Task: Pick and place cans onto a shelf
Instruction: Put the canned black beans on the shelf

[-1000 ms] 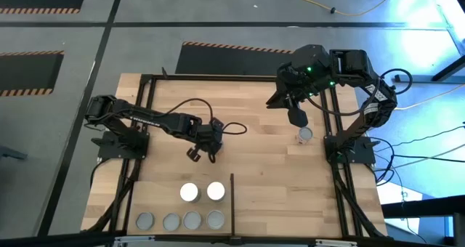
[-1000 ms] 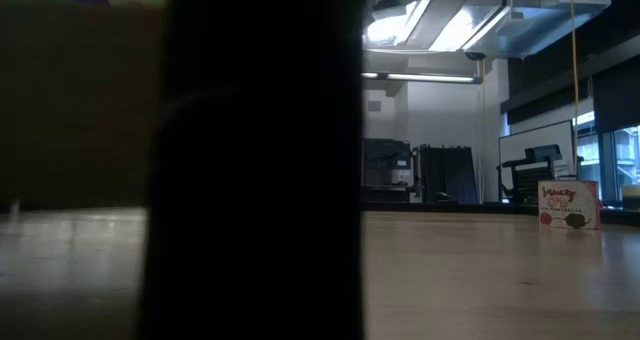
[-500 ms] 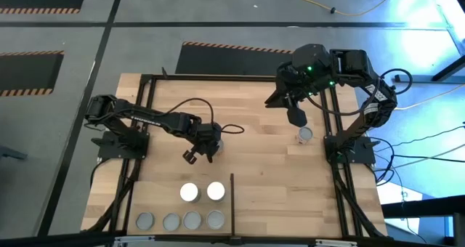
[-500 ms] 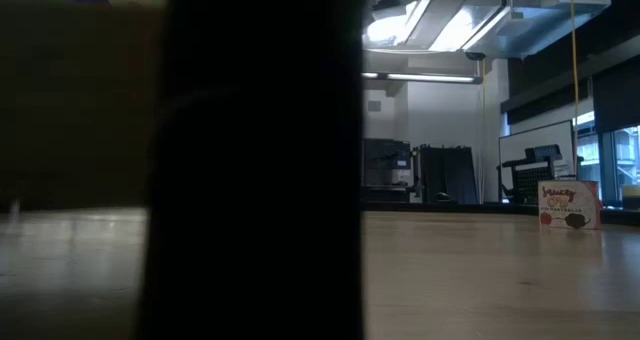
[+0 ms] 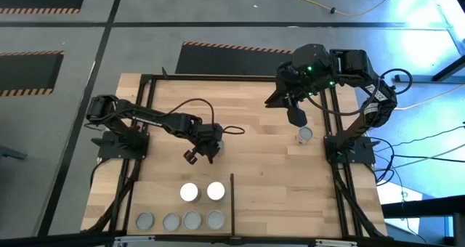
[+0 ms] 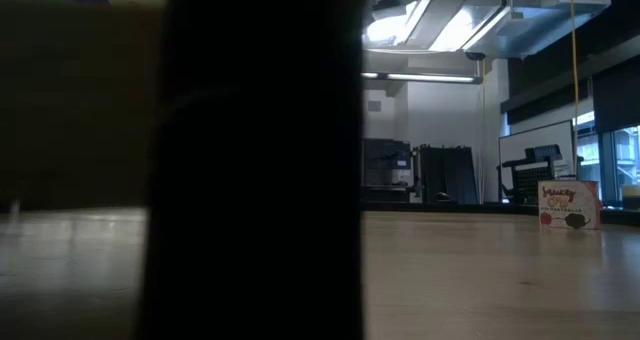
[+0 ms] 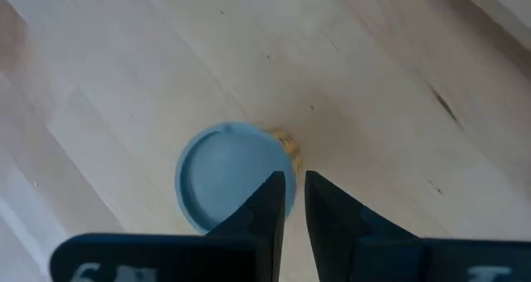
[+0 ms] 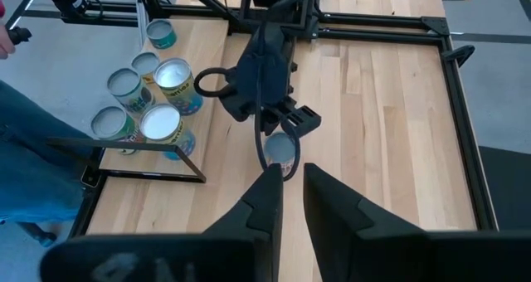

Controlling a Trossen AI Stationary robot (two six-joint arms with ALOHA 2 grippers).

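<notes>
near the middle of the table, just below the left gripper point(image 7: 292, 182), stands one upright can point(image 7: 228, 174) with a dull grey top. its rim sits beside the fingers, not between them. this claw is all but closed, with only a thin slit between the fingers and nothing in it. one fingertip overlaps the can's edge in the left wrist view.

the main risk, as i judge it, is a descent or push in this state. closed fingers landing on the rim would tip the can, or knock it rolling across the planks. the jaws need to widen and centre over the can first. an off-centre squeeze could also pinch only the rim and let the can slip out on the lift.

farther out, a second can point(image 5: 305, 135) stands near the right gripper point(image 5: 296, 118). that claw hangs close to shut too and holds nothing.

six cans point(image 5: 192, 219) already crowd the shelf point(image 5: 156, 200) at the table's near edge, left of the divider bar point(image 5: 232, 196). a carried can set down carelessly could bump those neighbours, since they stand close together.
</notes>
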